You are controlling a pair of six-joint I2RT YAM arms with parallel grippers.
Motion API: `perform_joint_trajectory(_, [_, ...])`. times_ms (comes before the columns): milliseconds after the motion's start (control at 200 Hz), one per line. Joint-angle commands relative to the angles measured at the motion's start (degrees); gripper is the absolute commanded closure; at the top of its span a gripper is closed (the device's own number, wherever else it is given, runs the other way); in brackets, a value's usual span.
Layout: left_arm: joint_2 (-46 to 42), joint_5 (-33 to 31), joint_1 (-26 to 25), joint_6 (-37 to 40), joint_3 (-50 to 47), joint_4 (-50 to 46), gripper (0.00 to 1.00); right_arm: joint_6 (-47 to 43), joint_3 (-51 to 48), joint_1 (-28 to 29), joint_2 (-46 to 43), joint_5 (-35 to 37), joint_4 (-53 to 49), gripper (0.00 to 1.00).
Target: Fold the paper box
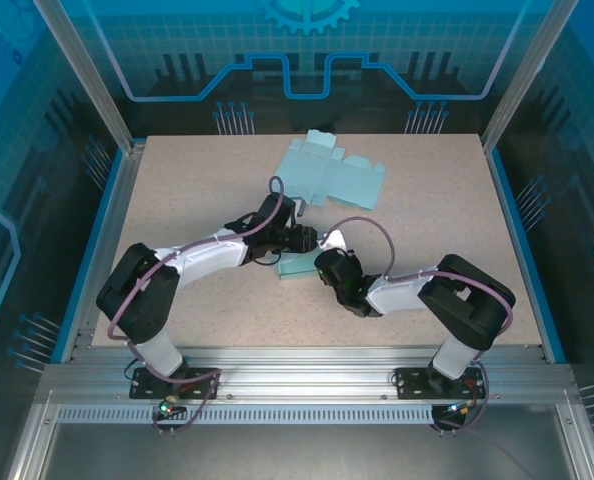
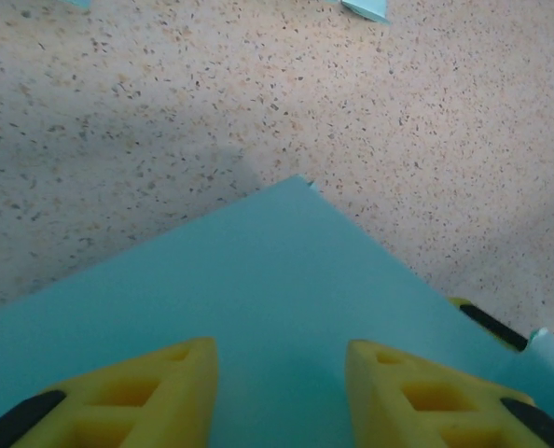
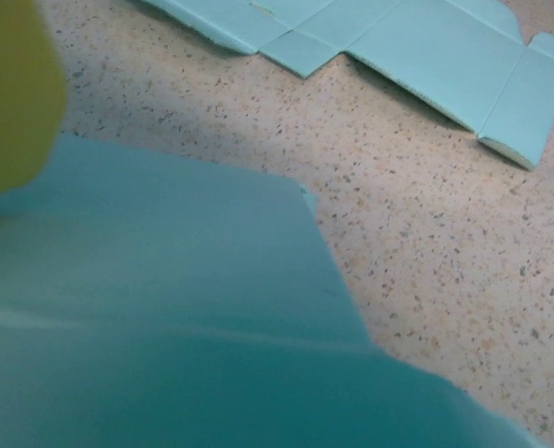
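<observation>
A pale turquoise paper box (image 2: 258, 308) lies on a beige surface (image 2: 165, 112) speckled brown and black. The left pincer (image 2: 279, 392) has yellow fingers (image 2: 146, 397), black on their outer sides. A second, flat carton (image 3: 426, 56) is the same pale turquoise.

So the paper box (image 1: 295, 270) sits mid surface (image 1: 197, 190), left end effector (image 1: 304, 238) just behind it, right end effector (image 1: 326, 263) on its right, flat box blanks (image 1: 332, 172) lying further back.

Matt paper box (image 2: 258, 308), speckled table (image 2: 165, 93)

Flat blanks (image 1: 329, 172) block the far middle — the table (image 1: 177, 190) lies open left and right.
</observation>
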Motion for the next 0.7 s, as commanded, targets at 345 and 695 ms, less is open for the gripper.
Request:
perform_joint_trajectory(345, [4.3, 3.2, 0.7, -5.0, -3.5, 7.3, 0.62, 2.8, -0.4, 2.4, -8.7, -1.9, -14.7, 0.29])
perform_joint_trajectory(695, [5.5, 2.0, 0.7, -5.8, -5.5, 12.3, 0.63, 0.2, -0.6, 6.2, -17.9, -2.9, -22.4, 0.06])
